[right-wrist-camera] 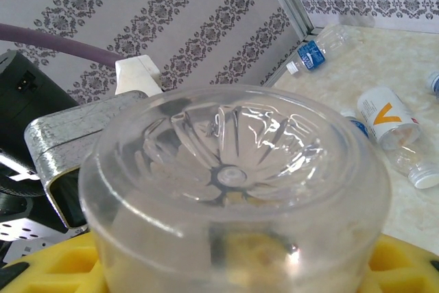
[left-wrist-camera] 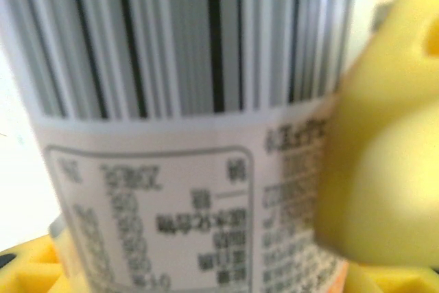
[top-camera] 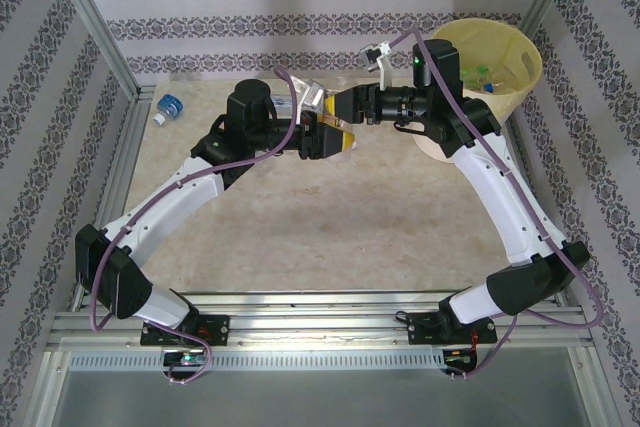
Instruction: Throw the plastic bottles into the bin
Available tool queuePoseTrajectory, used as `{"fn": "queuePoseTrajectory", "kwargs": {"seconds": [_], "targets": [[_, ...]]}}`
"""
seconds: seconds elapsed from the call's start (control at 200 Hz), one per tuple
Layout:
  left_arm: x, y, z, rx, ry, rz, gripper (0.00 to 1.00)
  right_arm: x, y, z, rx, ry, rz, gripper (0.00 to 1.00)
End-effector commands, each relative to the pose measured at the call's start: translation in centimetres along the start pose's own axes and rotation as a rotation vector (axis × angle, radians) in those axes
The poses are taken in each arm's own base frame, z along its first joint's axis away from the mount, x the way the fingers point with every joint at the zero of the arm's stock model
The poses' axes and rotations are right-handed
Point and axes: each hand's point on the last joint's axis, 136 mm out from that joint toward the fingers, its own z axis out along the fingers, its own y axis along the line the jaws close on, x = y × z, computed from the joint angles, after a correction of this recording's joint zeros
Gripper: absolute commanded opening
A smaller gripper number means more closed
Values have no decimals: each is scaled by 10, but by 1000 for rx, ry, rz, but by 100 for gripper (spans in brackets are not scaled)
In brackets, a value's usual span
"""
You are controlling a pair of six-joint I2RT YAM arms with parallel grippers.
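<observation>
Tabletop (top-camera: pixel 330 237) under bottle (right-wrist-camera: pixel 226 169), base toward right pincer (right-wrist-camera: pixel 226 269) (long axis along it)

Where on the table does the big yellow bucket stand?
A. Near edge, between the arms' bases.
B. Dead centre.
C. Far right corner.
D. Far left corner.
C: the overhead view shows the bucket at the far right corner, just behind the right arm.

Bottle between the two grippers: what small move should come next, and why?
Probably the left gripper should open, once the right gripper grips firmly: both meet on one bottle, and the bin stands on the right arm's side.
</observation>
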Motion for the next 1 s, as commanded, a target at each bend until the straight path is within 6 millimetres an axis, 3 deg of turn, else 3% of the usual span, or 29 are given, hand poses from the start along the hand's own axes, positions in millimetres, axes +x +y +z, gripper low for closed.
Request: {"fn": "queuePoseTrajectory", "kwargs": {"seconds": [0.0, 0.035, 0.12, 0.22, 0.39, 0.52, 0.994], "targets": [[-9, -19, 4, 63, -25, 73, 75, -6, 6, 0, -3, -13, -36, 46], [-9, -18, 4, 56, -26, 70, 87, -6, 6, -1, 4, -15, -40, 46], [-11, -12, 1, 27, -42, 69, 100, -9, 3, -5, 35, -30, -49, 43], [-15, -5, -6, -2, -78, 61, 100, -14, -4, -13, 100, -59, -66, 35], [-22, 7, -23, -53, -133, 50, 100, -28, -20, -38, 242, -145, -93, 32], [-24, 15, -33, -88, -153, 46, 100, -45, -31, -68, 359, -261, -110, 21], [-23, 31, -49, -192, -193, 46, 100, -88, -47, -186, 780, -571, -231, 15]]}}
